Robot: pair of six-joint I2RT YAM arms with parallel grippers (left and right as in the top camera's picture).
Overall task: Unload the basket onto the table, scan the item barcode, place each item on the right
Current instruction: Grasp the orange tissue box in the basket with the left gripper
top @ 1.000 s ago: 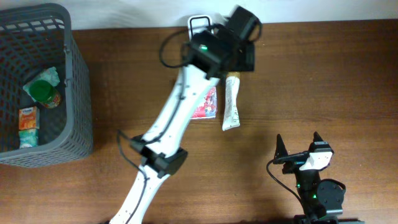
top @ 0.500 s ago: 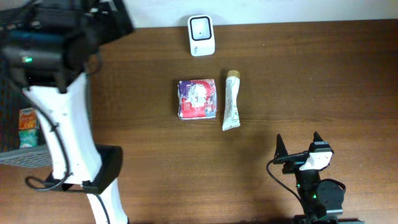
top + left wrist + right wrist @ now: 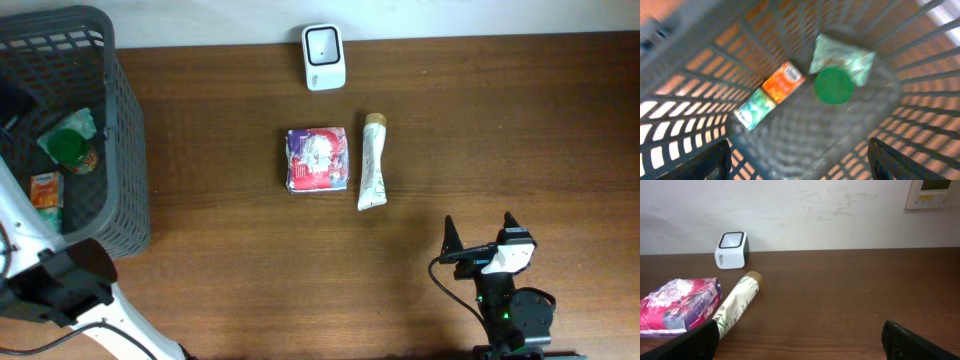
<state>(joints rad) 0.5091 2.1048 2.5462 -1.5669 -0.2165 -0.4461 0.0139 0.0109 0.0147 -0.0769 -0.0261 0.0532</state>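
The left claw hangs over the inside of the grey plastic lattice basket, well to the side of the white barcode scanner with a dark window. Its two dark fingers sit in the wrist view's lower corners, spread wide, with nothing between them and touching nothing. The right claw sits low over the brown wooden tabletop, on the robot's side of the scanner and off toward its own arm. It also gapes wide and is empty.

One scanner stands at the tabletop's far edge. In front of it, toward the robot, lie two items. One is a pink-and-purple soft packet, almost straight before the scanner. The other is a white tube with a tan cap, slightly toward the right arm's side, cap end nearest the scanner.

The basket holds four things:
- a round green lid
- a crumpled pale-green wrapper
- a small orange carton
- a small teal-and-white carton

The left wrist view is blurred, so no print or barcode can be read, nor can what is under the lid. In the overhead view the white left arm is cut off by the frame edge, and its claw cannot be made out there.
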